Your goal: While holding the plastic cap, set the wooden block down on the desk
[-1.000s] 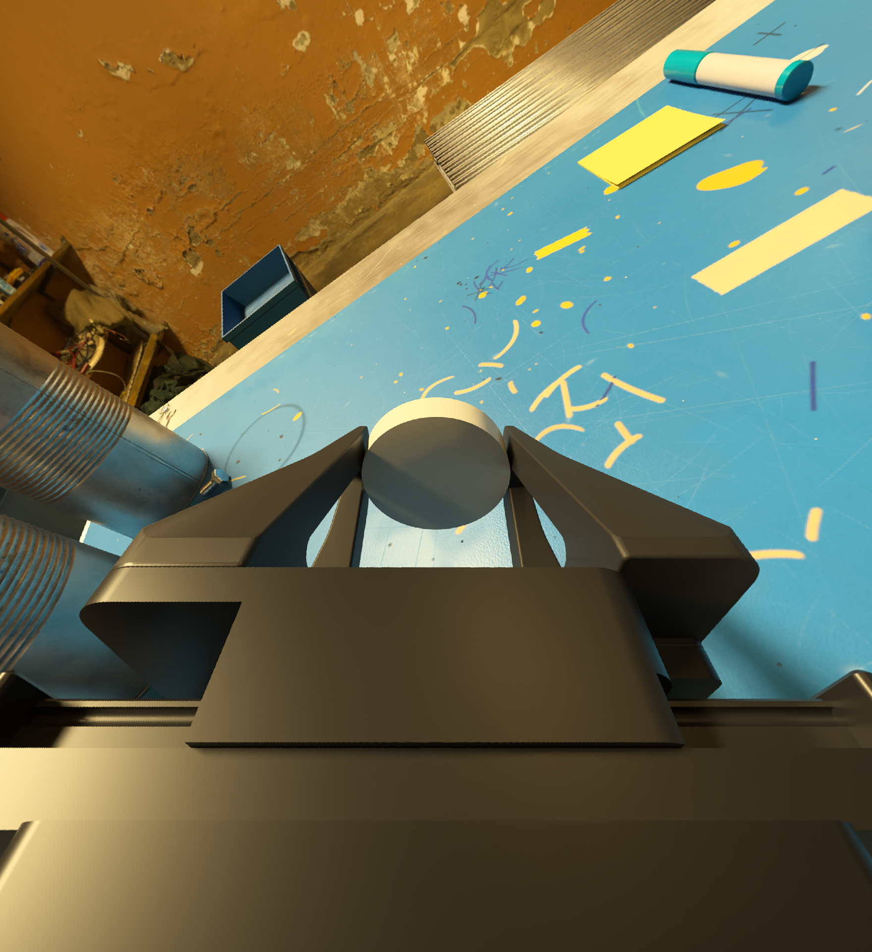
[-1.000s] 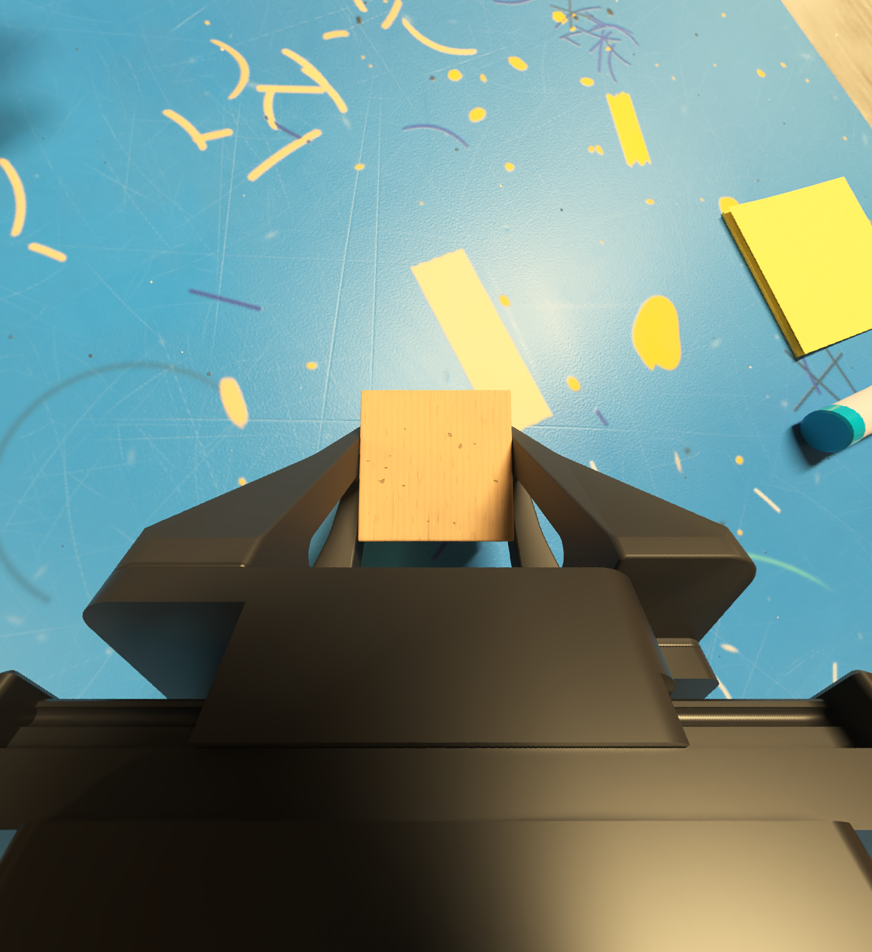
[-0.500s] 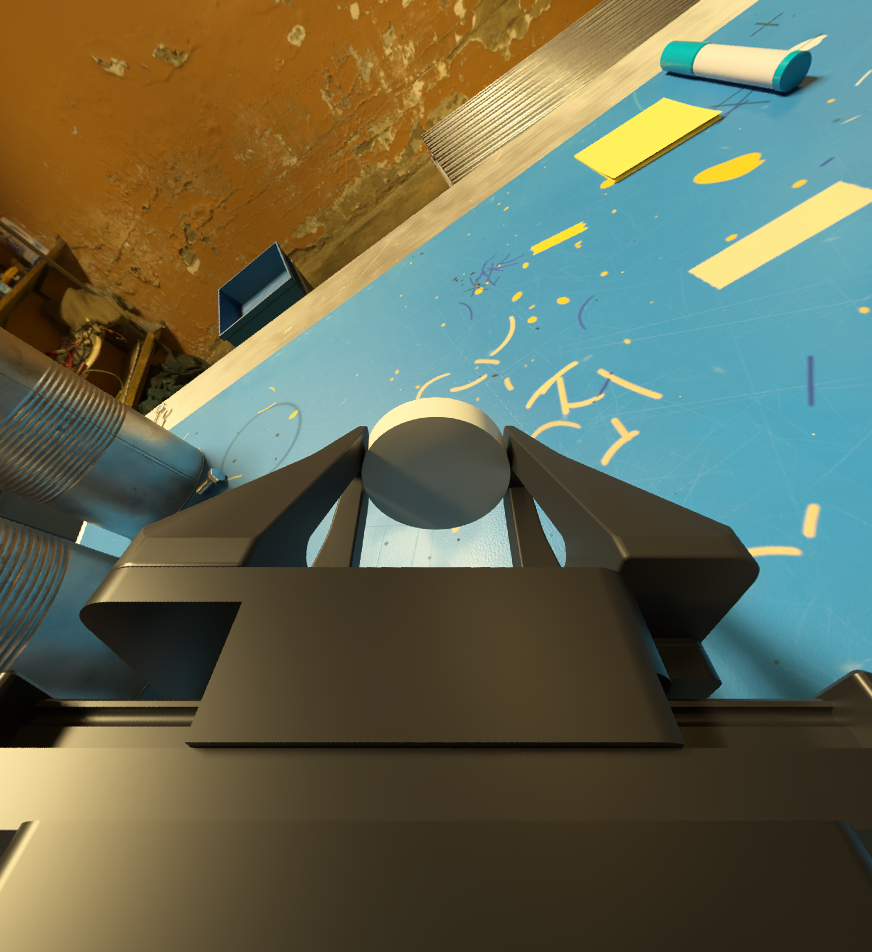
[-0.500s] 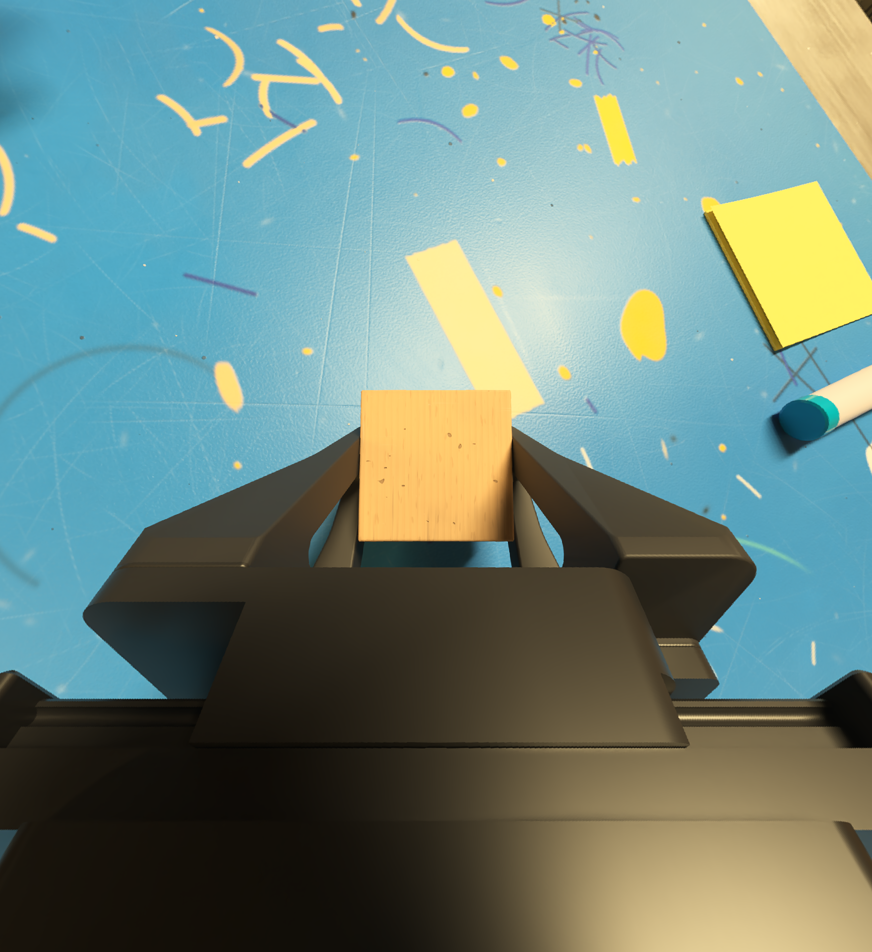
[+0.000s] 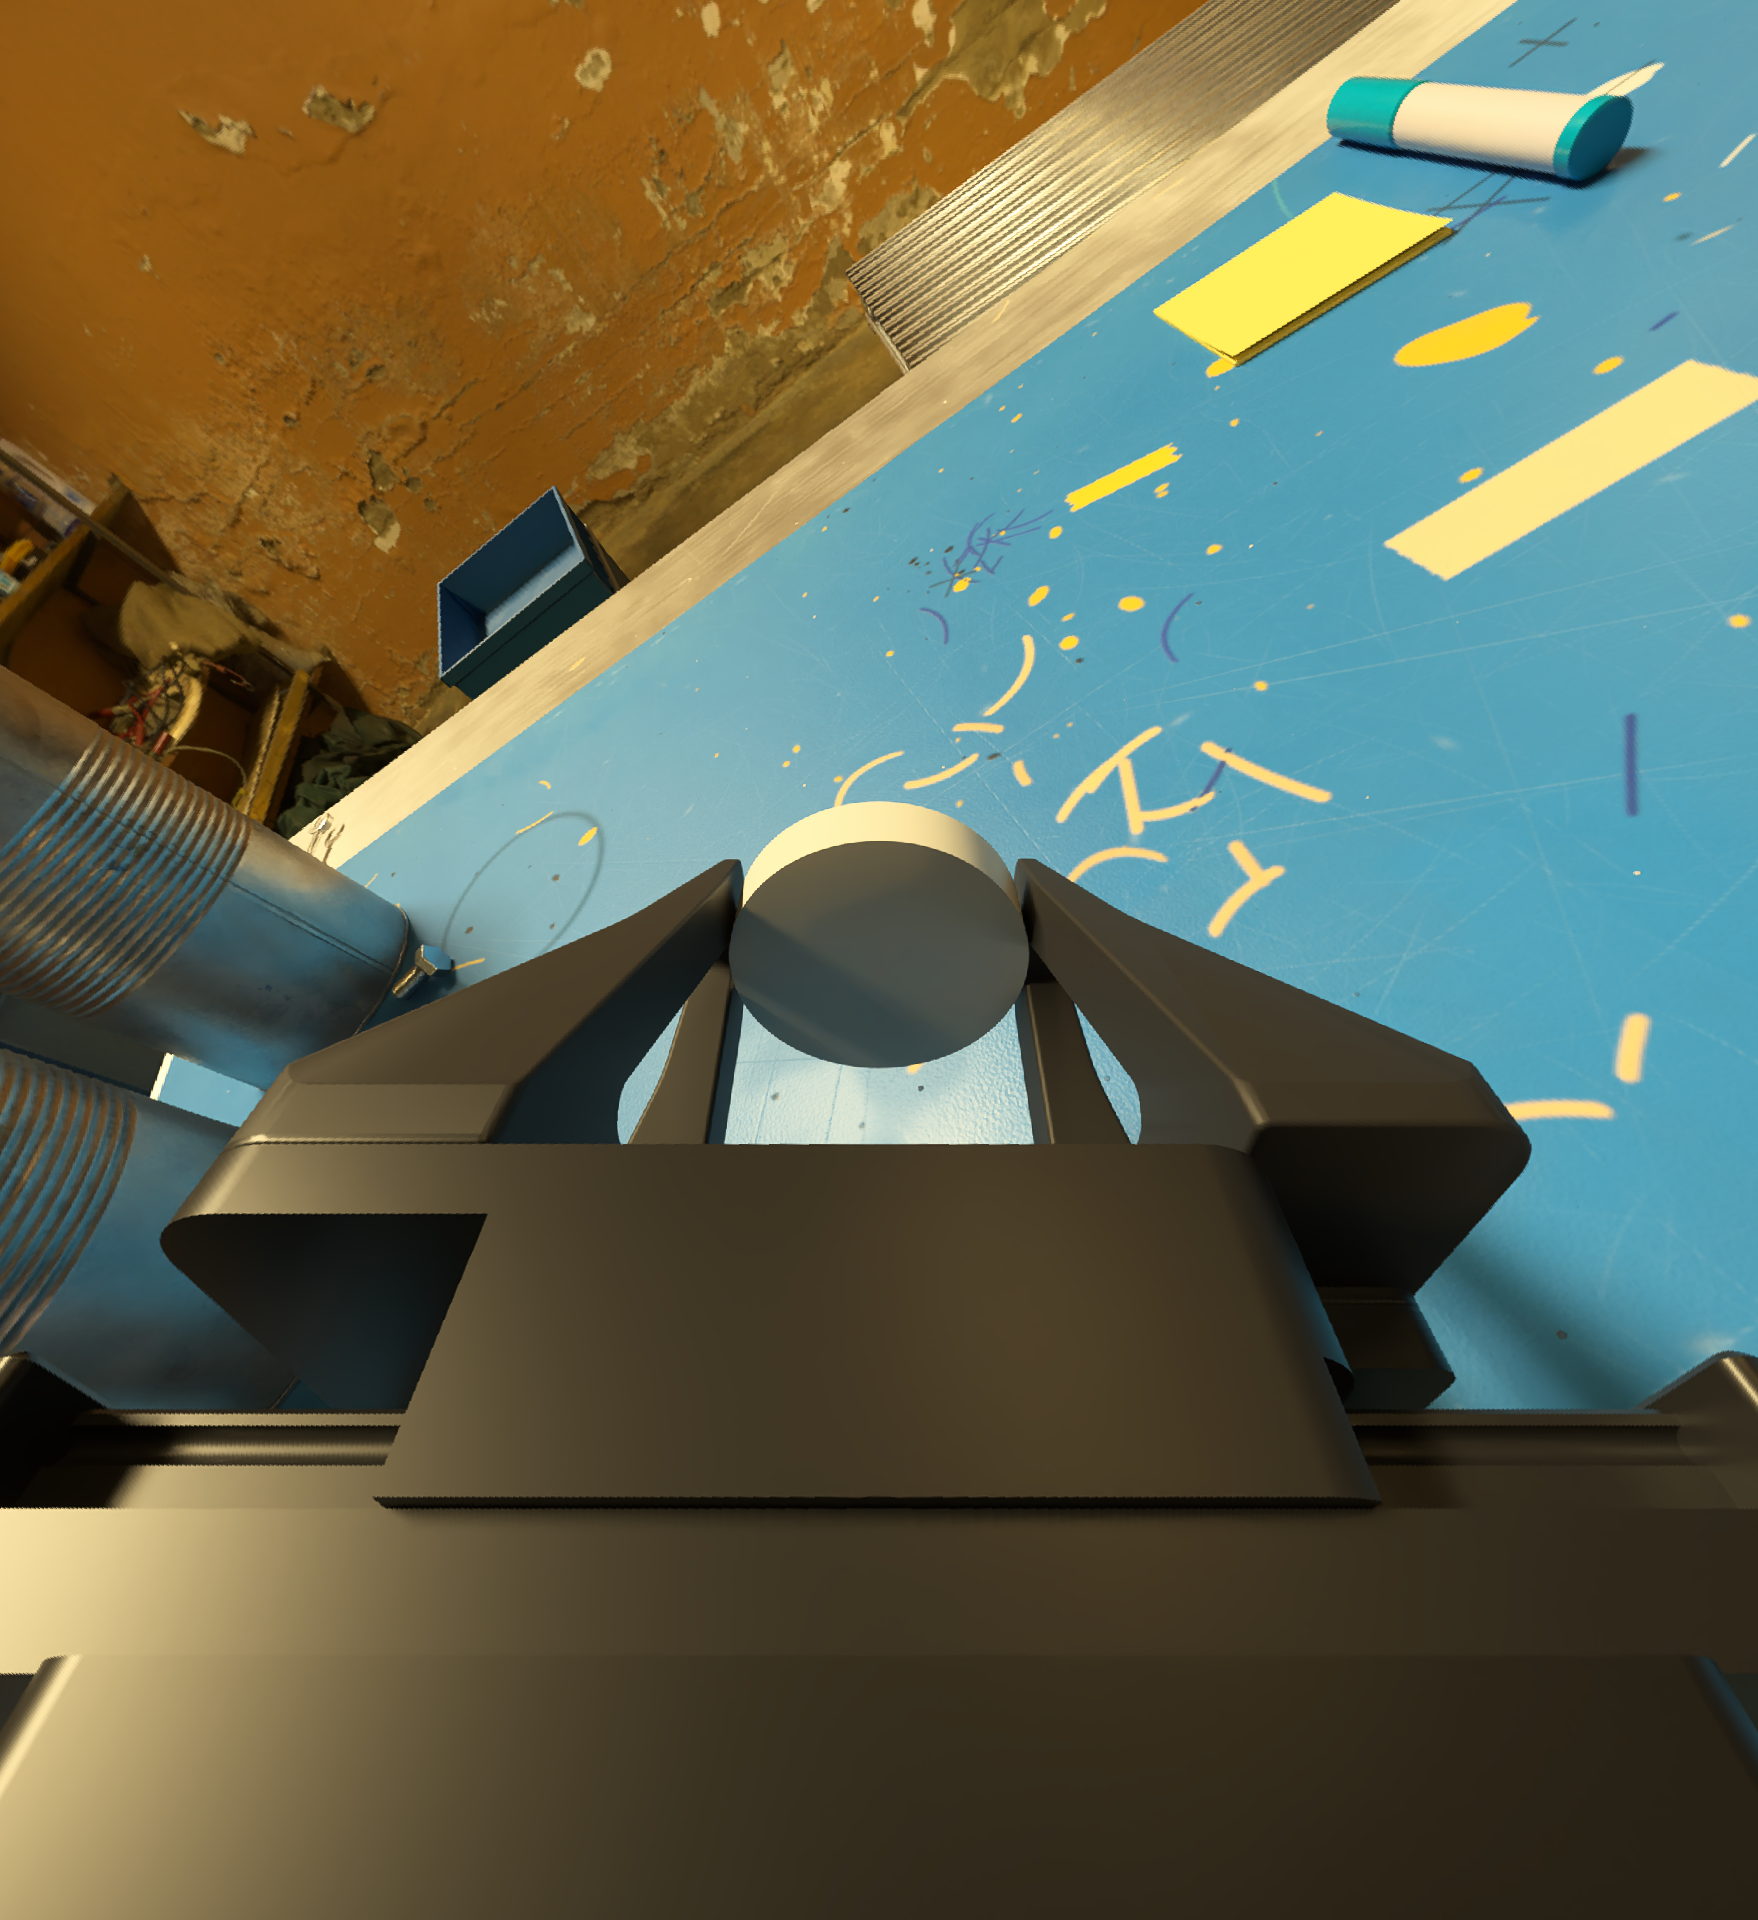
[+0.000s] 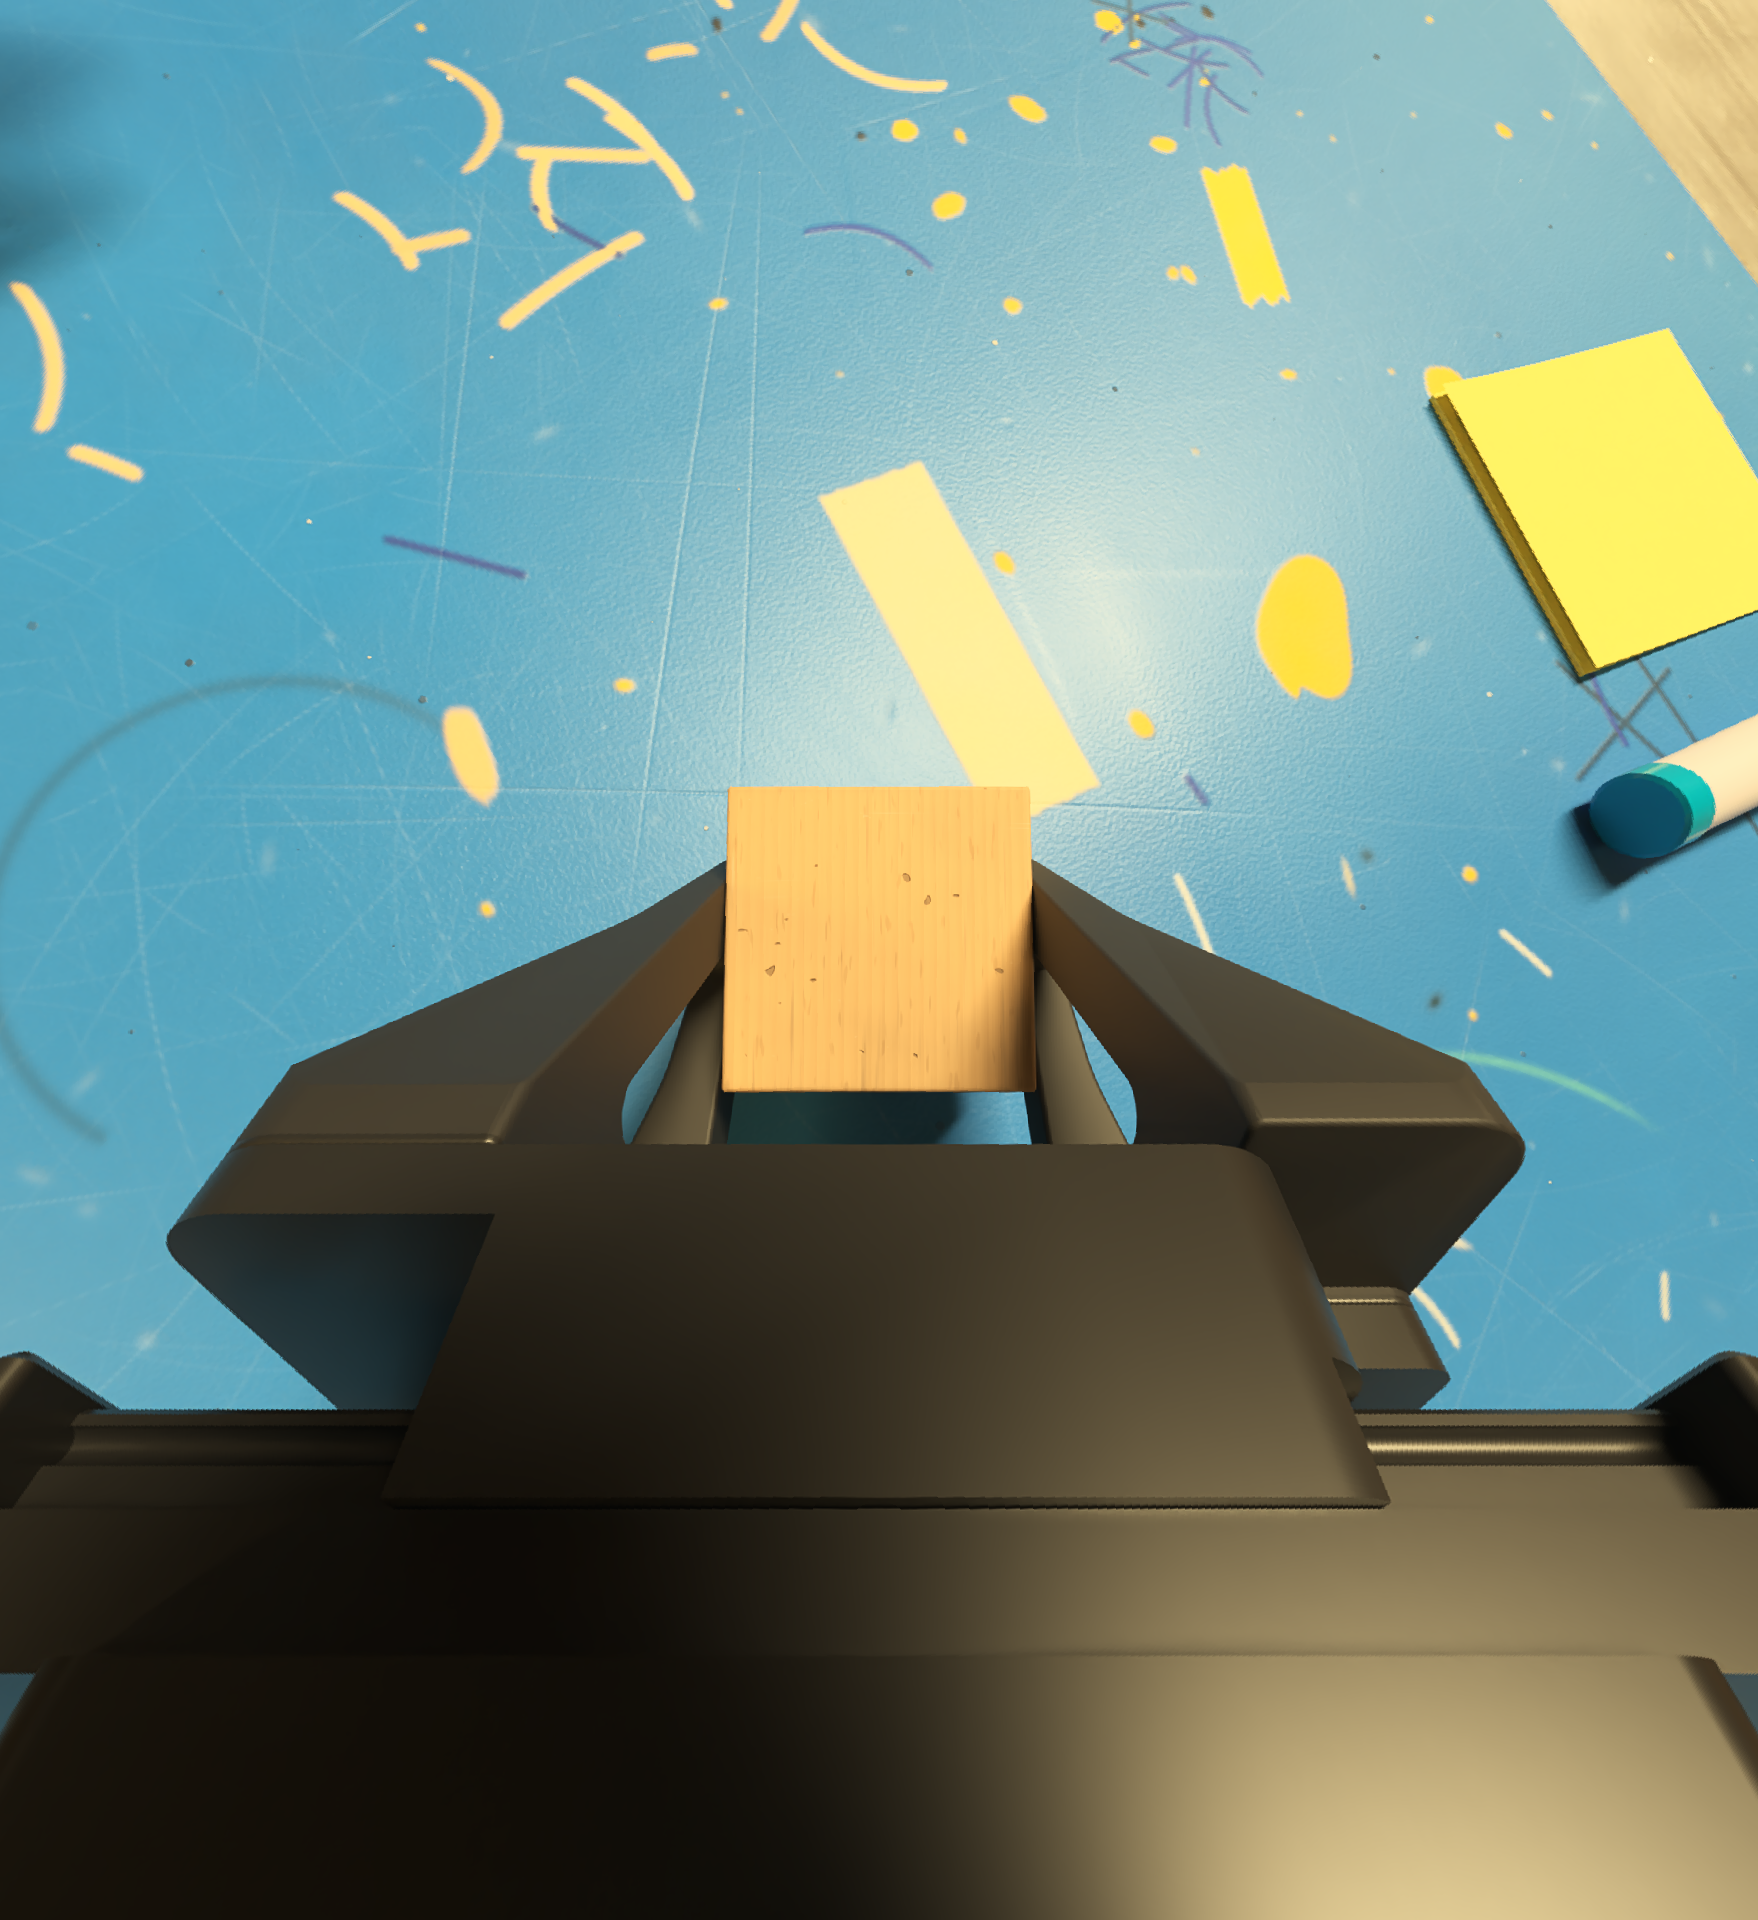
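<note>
My left gripper (image 5: 877, 940) pinches the plastic cap (image 5: 877, 956) aloft; my right gripper (image 6: 877, 940) clamps the wooden block (image 6: 877, 940) above the desk (image 6: 335, 623). I judge lowering, then releasing, comes next.

We see warm, fairly bright light in both views, falling from up ahead. It puts a soft pale glare on the blue desk (image 6: 1114, 613) and lights the top rim of the white cap (image 5: 880, 826) while its near face sits in shade. The wooden block (image 6: 877, 938) casts a dark shadow just under itself. In the right wrist view a blurry dark shadow smears the top left corner. Straight edges stay straight near the borders. The rest looks sharp.
</note>
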